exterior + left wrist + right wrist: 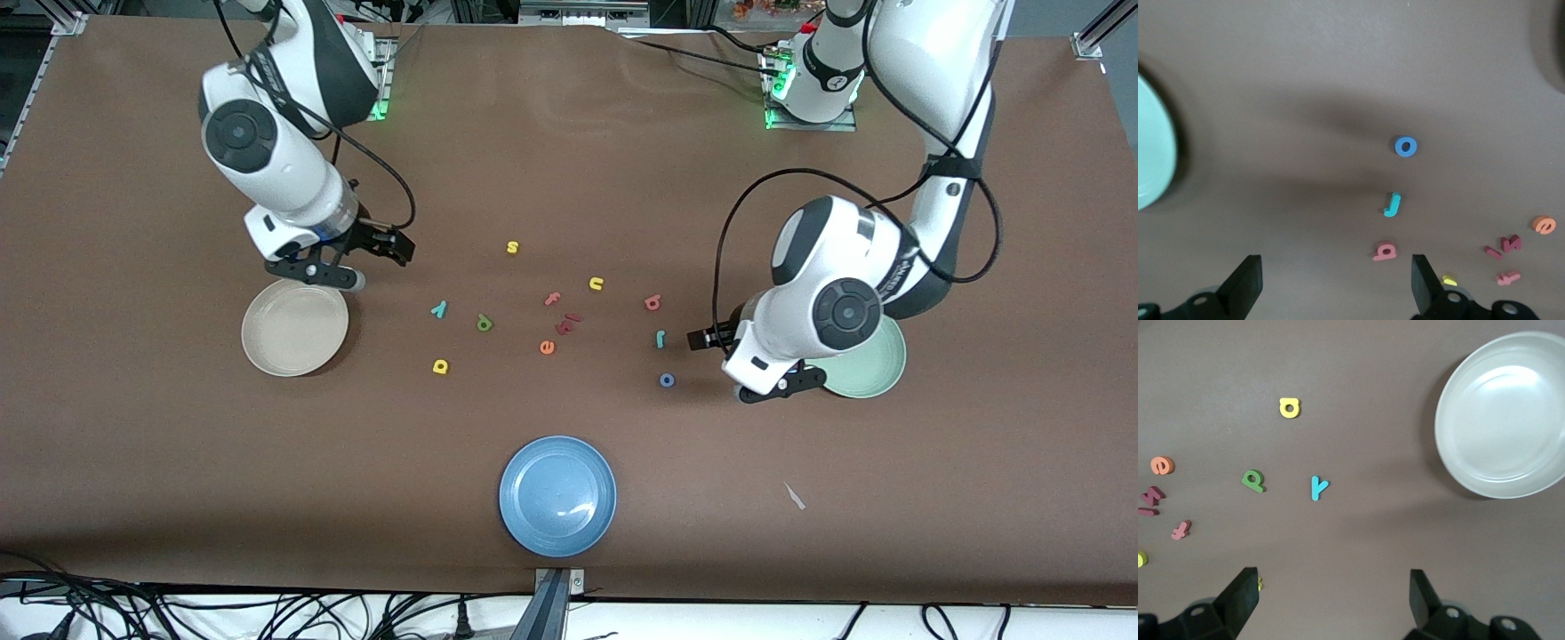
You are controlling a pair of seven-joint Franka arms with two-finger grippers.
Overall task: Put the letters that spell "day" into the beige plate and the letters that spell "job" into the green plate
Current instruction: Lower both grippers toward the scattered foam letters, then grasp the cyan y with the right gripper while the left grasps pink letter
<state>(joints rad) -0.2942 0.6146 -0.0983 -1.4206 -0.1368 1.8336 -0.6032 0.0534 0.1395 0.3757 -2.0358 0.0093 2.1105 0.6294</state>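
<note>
Brown counter (178, 498): letters loose mid-counter, plates empty, sorting unstarted. Left pincer (742, 364) released beside green plate (876, 373); right pincer (356, 258) released by beige plate (293, 329), each staged near own drop-off.

The letters (551, 311) lie scattered on the desk (569, 533), between the plate at the right arm's end (295, 328) and the plate at the left arm's end (876, 369); a third plate (557, 495) sits nearer the front camera.
</note>
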